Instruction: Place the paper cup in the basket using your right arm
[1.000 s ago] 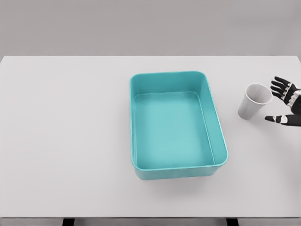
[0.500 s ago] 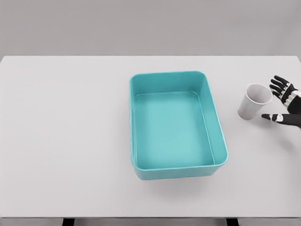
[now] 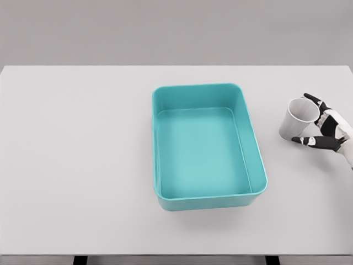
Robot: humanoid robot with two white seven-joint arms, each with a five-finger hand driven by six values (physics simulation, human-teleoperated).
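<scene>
A white paper cup (image 3: 290, 123) stands on the table to the right of the teal basket (image 3: 254, 150), leaning slightly, its mouth facing up and right. My right hand (image 3: 301, 119) comes in from the right edge and wraps the cup. Its dark fingers (image 3: 313, 100) curl behind the rim, and the thumb lies against the cup's near side at its base. The basket is a rectangular tub with nothing in it, at the table's middle. The left arm is out of view.
The white table (image 3: 77, 154) spans the whole view, with its far edge at the grey wall and its near edge at the bottom. A strip of bare table separates the cup from the basket's right wall.
My right hand moved left from beside the cup and closed its spread fingers and thumb around it. The cup has barely shifted.
</scene>
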